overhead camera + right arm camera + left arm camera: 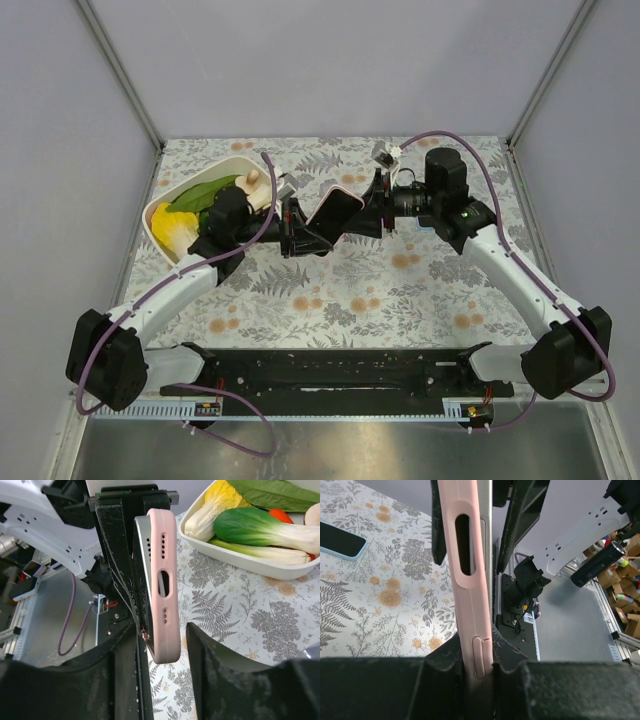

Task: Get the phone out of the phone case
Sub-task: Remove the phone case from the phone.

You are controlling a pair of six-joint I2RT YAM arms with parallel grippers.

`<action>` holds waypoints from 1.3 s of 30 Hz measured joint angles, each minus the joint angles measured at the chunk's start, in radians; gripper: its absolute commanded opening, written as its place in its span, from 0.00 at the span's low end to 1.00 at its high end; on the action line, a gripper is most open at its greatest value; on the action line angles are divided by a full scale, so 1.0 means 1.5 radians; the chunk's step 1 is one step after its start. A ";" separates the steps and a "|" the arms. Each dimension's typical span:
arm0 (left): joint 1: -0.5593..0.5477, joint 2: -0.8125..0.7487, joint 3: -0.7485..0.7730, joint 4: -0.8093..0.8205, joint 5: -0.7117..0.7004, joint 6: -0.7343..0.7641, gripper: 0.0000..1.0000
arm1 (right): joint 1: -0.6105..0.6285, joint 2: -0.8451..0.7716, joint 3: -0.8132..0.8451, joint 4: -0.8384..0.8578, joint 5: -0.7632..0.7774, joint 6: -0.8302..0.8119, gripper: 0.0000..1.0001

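The phone sits in a pink phone case (338, 210), held up off the table between the two arms. My left gripper (300, 225) is shut on the case's side edge (467, 580), near its side button. The phone's silver edge (487, 540) shows along the case. In the right wrist view the case's port end (162, 580) hangs between the fingers of my right gripper (160, 630), with the phone's silver side (141, 550) beside it. That gripper is open: its right finger (215, 655) stands clear of the case, and its left finger is close to the phone side.
A white bowl (235, 160) of vegetables stands at the back left on the patterned table; its wall (235, 557) shows in the right wrist view. A second phone in a light blue case (337, 540) lies flat on the table.
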State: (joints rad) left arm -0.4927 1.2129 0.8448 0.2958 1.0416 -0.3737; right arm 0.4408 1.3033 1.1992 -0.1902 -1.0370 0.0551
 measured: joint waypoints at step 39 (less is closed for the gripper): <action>-0.008 -0.001 -0.002 -0.057 -0.006 0.084 0.48 | 0.001 0.022 0.059 -0.027 -0.068 0.019 0.00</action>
State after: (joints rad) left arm -0.5053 1.2118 0.8421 0.2100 1.0332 -0.2481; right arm 0.4419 1.3357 1.2881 -0.2302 -1.1393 0.0834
